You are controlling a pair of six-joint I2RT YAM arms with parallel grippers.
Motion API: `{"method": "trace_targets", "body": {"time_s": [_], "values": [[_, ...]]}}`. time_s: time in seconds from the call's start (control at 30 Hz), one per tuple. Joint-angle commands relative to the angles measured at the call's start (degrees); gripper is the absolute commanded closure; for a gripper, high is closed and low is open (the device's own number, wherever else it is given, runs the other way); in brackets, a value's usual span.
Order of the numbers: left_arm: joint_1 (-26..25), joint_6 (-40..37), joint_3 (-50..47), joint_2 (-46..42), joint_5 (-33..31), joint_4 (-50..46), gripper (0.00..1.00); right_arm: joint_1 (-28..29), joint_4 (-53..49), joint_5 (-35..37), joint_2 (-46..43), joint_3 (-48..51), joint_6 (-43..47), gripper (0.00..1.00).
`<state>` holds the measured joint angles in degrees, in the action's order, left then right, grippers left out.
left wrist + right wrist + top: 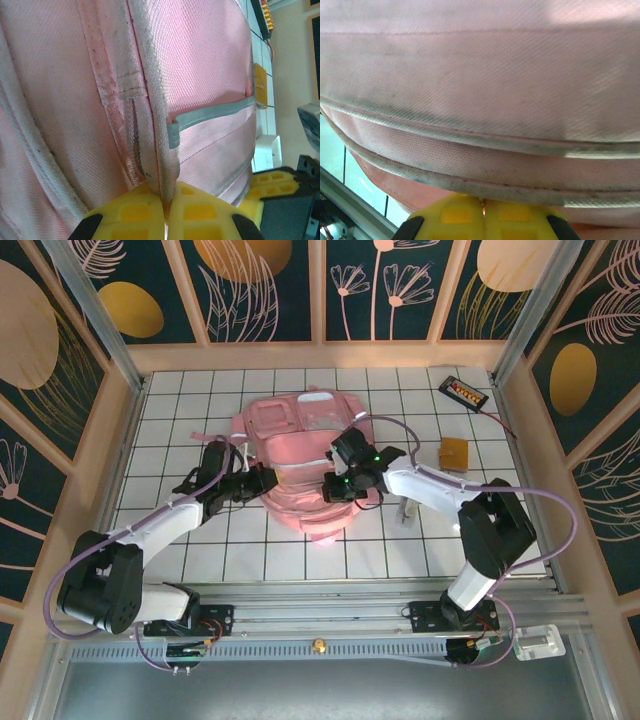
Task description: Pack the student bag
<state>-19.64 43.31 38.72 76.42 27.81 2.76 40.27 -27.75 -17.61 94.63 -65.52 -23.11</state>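
The bag (300,440) lies flat in the middle of the white gridded table (190,400), with its pockets facing up. The two arms reach it from either side.

The left gripper (264,480) is at the left side of the bag. In its wrist view the yellow fingers (135,215) are clenched on the white piping (159,125) of a bag seam. The piping runs straight down into the line where the fingers meet. A grey strip (215,112) crosses the pink cloth just beside this seam.

The right gripper (336,490) is on the near right part of the bag, and its arm lies across the table to the right of the bag. In its wrist view the gripper (485,202) has its fingers (455,215) pressed together, and a dirty white edge (470,182) of the bag touches their tips. Whether cloth is caught between them I cannot tell.

To the right of the bag, apart from it, lies a small brown block (454,454). Nearer than the block, just beside the right arm, stands a white piece (408,508). Far right of the bag, near the table corner, lies a black box (464,392) with an orange label and a thin wire. Bare table is between the bag and the white piece.
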Motion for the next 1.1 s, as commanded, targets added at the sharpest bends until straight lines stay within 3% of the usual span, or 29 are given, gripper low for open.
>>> {"method": "trace_targets", "body": {"time_s": [0.0,0.33,0.5,0.67,0.77,0.8,0.83,0.97,1.03,1.07], "values": [[4.53,-5.00,1.11,-2.98,-0.83,-4.68,1.00,-6.58,-4.83,6.59,-2.41,1.71,2.84,1.00],[7.42,-6.97,5.27,-2.19,-0.28,-7.61,1.00,-8.54,-7.93,5.01,-6.01,-1.34,4.12,1.00],[9.61,-10.95,9.47,-0.26,-3.82,-12.14,1.00,-7.82,-8.71,4.71,-8.89,0.47,3.41,1.00],[10.94,-10.79,14.36,4.29,-2.58,-11.38,1.00,0.82,-3.60,1.08,-9.70,3.02,-2.23,1.00],[11.28,-10.94,19.66,8.33,-3.33,-11.79,1.00,8.39,0.86,-1.37,-5.28,0.41,-5.29,1.00],[11.45,-10.68,21.17,9.62,-3.00,-11.98,0.97,10.24,1.97,-2.02,-3.06,-1.35,-5.58,1.00],[11.68,-10.01,22.18,10.43,-2.18,-11.95,0.85,12.09,2.44,-2.28,-0.70,-3.29,-5.49,1.00],[11.73,-7.86,21.18,8.29,-1.53,-11.12,0.77,13.91,-0.56,1.11,4.42,-8.23,-4.67,1.00],[11.73,-7.37,19.32,5.91,-1.41,-10.94,0.63,13.67,-1.57,4.45,3.63,-8.01,-4.40,1.00],[11.73,-7.13,18.28,4.54,-1.47,-10.94,0.56,13.31,-1.90,6.48,2.74,-7.52,-4.41,0.94]]}}
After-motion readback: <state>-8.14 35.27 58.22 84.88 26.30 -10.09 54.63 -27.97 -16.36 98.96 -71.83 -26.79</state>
